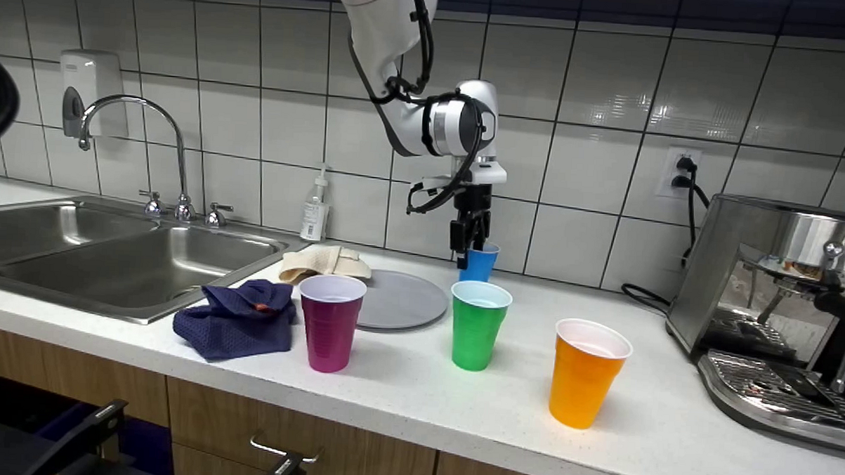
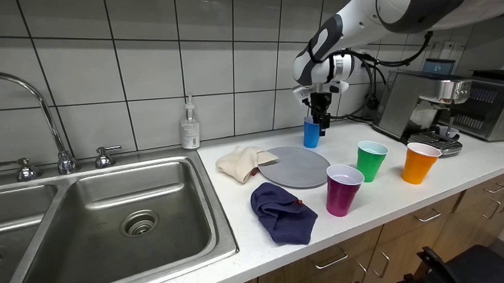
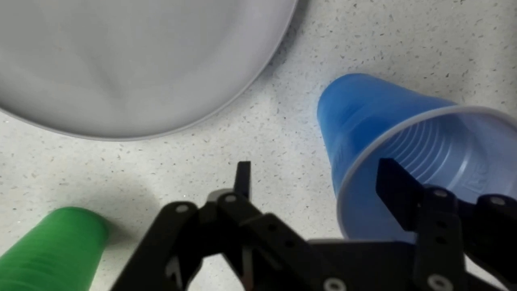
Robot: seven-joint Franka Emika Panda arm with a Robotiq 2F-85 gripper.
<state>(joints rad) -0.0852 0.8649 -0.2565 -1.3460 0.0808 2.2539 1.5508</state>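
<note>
- On the counter (image 3: 181, 169), the blue cup (image 3: 408, 139) stands upright, near the gray plate (image 3: 133, 72) but apart from it.
- My gripper (image 3: 315, 167) straddles its rim, jaws spread wide, nothing clamped: one finger seemingly inside the mouth, the other outside.
- Judgement: I should center the cup's wall between the fingers and squeeze lightly; thin plastic likely buckles.
- Inside blue: molded ribs, no contents visible.
- Green cup (image 2: 371, 163), orange cup (image 2: 419, 164), purple cup (image 2: 343, 193) upright; I can't see their bottoms, contents unknown.
</note>
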